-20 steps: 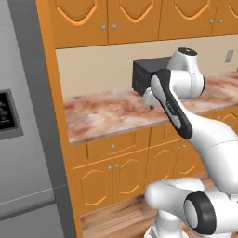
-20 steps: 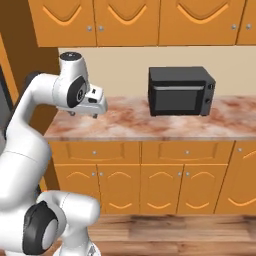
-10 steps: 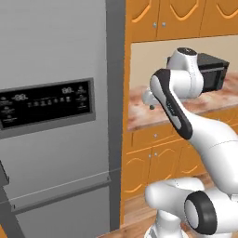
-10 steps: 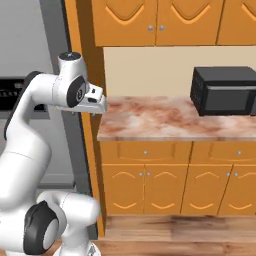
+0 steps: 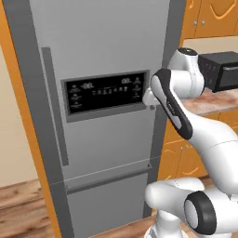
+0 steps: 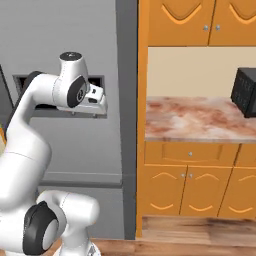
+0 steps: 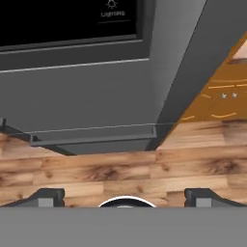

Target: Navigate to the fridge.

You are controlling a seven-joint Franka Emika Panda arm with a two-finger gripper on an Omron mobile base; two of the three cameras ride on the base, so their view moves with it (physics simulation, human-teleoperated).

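One fridge [image 5: 107,56] stood dead ahead of the base, grey metallic, taking up most of the left base view and the left part of the right base view. It carried one black display panel [image 5: 106,91] at mid height, one long vertical bar handle [image 5: 54,107] on its left side, and one horizontal seam with a lower drawer [image 5: 109,200] beneath it.

Tool [image 7: 123,195] was raised in front of the fridge door, near the right end of the display panel. In the hand view two dark finger tips [image 7: 44,196] sat far apart at the bottom edge, so the tool was spread wide and held nothing. That view looked down the fridge front to the wood floor [image 7: 120,171].

To the right of the fridge: one marbled counter [image 6: 200,119], one black microwave [image 5: 220,70] on it, orange wall cabinets [image 6: 197,22] above with two small knobs visible, and orange base cabinets [image 6: 190,182] below. In the right base view the microwave was cut off by the right edge.
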